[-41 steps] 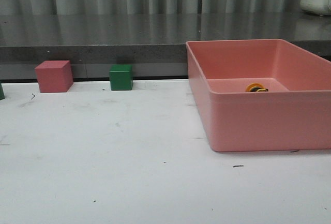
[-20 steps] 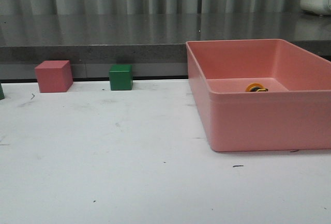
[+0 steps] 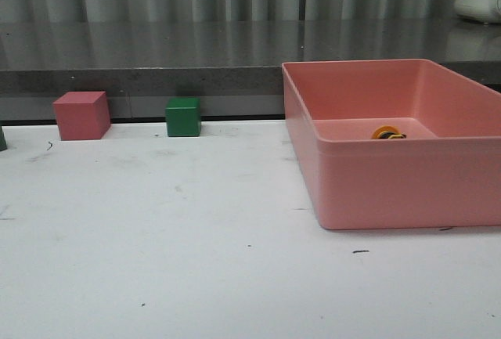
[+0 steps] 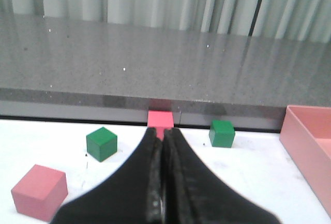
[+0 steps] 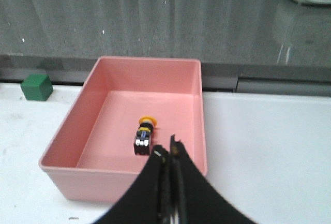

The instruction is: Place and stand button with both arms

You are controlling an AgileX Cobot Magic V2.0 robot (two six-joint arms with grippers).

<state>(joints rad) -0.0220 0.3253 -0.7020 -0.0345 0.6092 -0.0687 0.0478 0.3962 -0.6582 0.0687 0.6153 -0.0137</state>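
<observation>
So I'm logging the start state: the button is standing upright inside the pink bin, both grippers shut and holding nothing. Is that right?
Not quite. The button is lying on its side on the floor of the pink bin, as the right wrist view shows. The rest holds: the left gripper and right gripper are both shut and hold nothing.

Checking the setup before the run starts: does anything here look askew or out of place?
One thing: the button lies tipped on its side on the floor of the pink bin, yellow cap toward the bin's back wall, not standing. Both arms' jaws are shut and hold nothing. The cubes sit square on the table.
</observation>
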